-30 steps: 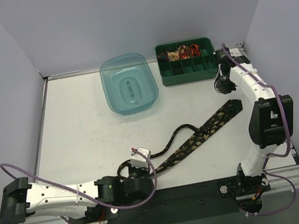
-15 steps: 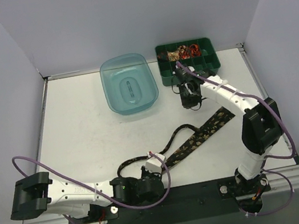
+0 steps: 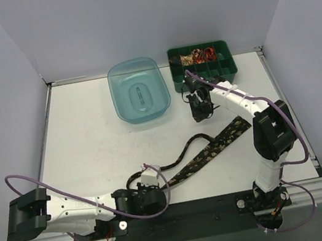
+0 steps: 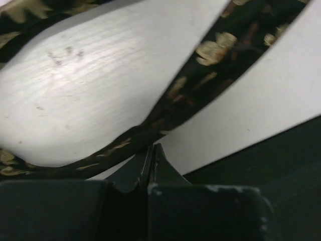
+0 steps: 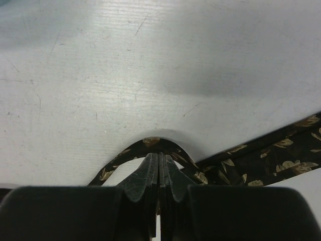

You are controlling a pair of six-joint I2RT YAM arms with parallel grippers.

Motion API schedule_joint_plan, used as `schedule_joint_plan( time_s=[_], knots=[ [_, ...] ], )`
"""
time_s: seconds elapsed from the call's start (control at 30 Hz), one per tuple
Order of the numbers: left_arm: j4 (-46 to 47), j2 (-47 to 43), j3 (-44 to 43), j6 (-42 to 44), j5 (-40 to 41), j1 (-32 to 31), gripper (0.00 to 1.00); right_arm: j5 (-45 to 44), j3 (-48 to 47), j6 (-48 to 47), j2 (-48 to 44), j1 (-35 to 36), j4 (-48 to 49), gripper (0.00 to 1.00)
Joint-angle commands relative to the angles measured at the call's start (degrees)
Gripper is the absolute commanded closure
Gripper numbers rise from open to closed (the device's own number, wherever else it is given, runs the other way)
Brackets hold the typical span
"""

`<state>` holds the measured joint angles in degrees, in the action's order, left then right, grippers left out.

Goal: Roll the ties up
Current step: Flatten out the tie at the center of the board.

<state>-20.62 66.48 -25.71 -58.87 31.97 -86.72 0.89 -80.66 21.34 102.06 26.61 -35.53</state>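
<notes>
A long black tie with gold leaf pattern point(image 3: 215, 145) lies slanted across the table's near half, its narrow end looping left point(image 3: 135, 178). My left gripper point(image 3: 150, 192) is shut by that loop at the front edge. In the left wrist view its tips point(image 4: 153, 149) meet right at the edge of the tie point(image 4: 200, 80), and nothing shows between them. My right gripper point(image 3: 200, 113) is shut and empty over the table behind the tie. In the right wrist view its tips point(image 5: 159, 156) sit just short of the tie's narrow arc point(image 5: 150, 142). Rolled red and beige ties point(image 3: 198, 56) sit in the green tray point(image 3: 204, 80).
A clear blue tub point(image 3: 139, 90) stands at the back, left of the green tray. The dark front rail point(image 3: 213, 206) runs just in front of my left gripper. Purple cables point(image 3: 55, 192) loop off both arms. Grey walls close in the left, right and back.
The right arm swung from the table's right edge leftward to in front of the green tray. The left gripper shifted right, then back left by the tie's loop. Both stayed shut.
</notes>
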Motion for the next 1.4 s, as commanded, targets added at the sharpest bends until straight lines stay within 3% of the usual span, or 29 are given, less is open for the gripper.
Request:
schedule_joint_plan(
  time_s=[0.0,0.3,0.57,0.8,1.0,1.03,1.07,1.2,1.33,1.37],
  knots=[
    [-6.7,-3.4,1.5,-6.4,0.9,5.2,1.0,2.0,-3.2,-0.8,0.9,0.0,-1.6,1.0],
    [-7.5,-4.0,0.8,-1.7,3.5,19.9,1.0,3.2,-5.4,-1.4,3.1,0.0,-1.5,1.0],
    [1.9,-0.6,-0.6,8.2,1.5,32.8,1.0,5.9,-8.2,-2.7,5.3,1.5,-0.7,1.0],
    [5.1,5.2,-4.1,12.1,-0.5,36.8,1.0,7.2,-11.2,-5.8,6.0,6.0,0.1,1.0],
    [-0.8,-5.6,-4.8,11.3,-0.6,37.4,1.0,9.6,-12.1,-8.0,6.7,10.4,2.1,1.0],
    [-2.1,-7.7,-5.2,11.2,-1.0,38.5,0.97,9.7,-12.2,-8.2,6.8,10.9,2.7,1.0],
    [-4.5,-11.5,-5.7,11.3,-1.7,39.2,0.86,10.3,-12.3,-8.5,6.9,11.3,3.3,1.0],
    [-7.7,-19.4,-6.9,12.5,-7.7,44.0,0.59,13.6,-13.2,-8.9,8.6,13.4,5.5,0.99],
    [-10.0,-22.2,-7.0,10.5,-10.9,47.1,0.52,15.4,-16.2,-10.1,11.8,16.0,6.4,0.87],
    [-10.7,-22.7,-6.6,9.9,-11.3,47.7,0.52,15.2,-17.2,-10.3,13.0,16.6,6.4,0.79]
  ],
)
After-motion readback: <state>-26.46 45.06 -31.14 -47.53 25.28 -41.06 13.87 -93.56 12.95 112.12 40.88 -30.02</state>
